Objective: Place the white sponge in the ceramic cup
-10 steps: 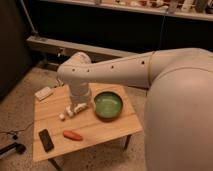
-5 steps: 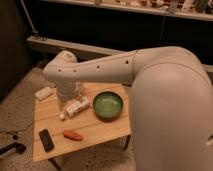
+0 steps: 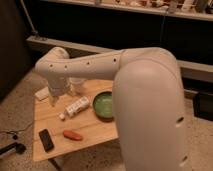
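Note:
The white sponge (image 3: 42,93) lies flat at the back left corner of the wooden table (image 3: 95,131). Right of it stands the ceramic cup (image 3: 76,86), wide and green. My gripper (image 3: 53,100) hangs from the white arm over the table's back left part, just right of the sponge and left of the cup. It is open and holds nothing.
A white bottle (image 3: 77,106) lies on its side mid-table. The wide green cup (image 3: 105,106) sits to its right. An orange carrot-like piece (image 3: 73,135) and a black remote (image 3: 46,140) lie near the front. My bulky arm hides the table's right side.
My arm has swung left and nearer the camera, carrying the gripper from near the bottle over to beside the sponge. Nothing on the table has moved.

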### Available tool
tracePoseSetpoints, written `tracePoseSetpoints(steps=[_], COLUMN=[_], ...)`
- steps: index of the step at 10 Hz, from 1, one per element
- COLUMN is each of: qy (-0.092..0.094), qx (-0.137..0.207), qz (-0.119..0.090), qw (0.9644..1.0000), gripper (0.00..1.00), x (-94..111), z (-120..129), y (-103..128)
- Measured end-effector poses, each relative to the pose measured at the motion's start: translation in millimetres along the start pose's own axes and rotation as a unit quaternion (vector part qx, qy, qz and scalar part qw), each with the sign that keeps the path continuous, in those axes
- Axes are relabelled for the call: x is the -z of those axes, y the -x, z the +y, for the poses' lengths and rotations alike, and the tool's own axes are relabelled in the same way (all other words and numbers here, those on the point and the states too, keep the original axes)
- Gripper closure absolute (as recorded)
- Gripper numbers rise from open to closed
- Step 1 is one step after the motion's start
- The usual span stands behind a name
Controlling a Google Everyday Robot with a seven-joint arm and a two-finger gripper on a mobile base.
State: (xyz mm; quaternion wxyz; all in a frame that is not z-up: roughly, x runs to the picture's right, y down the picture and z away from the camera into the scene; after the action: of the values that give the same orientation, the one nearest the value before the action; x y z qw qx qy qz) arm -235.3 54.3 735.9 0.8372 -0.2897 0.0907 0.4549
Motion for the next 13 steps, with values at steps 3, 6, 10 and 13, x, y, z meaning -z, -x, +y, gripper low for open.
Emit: tracePoseSetpoints(steps=[3, 6, 10, 13], qy=[-0.010, -0.019, -0.040, -0.063], qx=[0.025, 0.075, 0.099, 0.052], qz=[0.005, 0.018, 0.033, 0.029], qw=[0.9996, 0.9968, 0.9938, 0.9963], gripper=[0.35, 0.35, 0.35, 0.35], x=[-9, -22, -47, -66], z=[34, 87, 140, 170], y=[34, 69, 116, 157])
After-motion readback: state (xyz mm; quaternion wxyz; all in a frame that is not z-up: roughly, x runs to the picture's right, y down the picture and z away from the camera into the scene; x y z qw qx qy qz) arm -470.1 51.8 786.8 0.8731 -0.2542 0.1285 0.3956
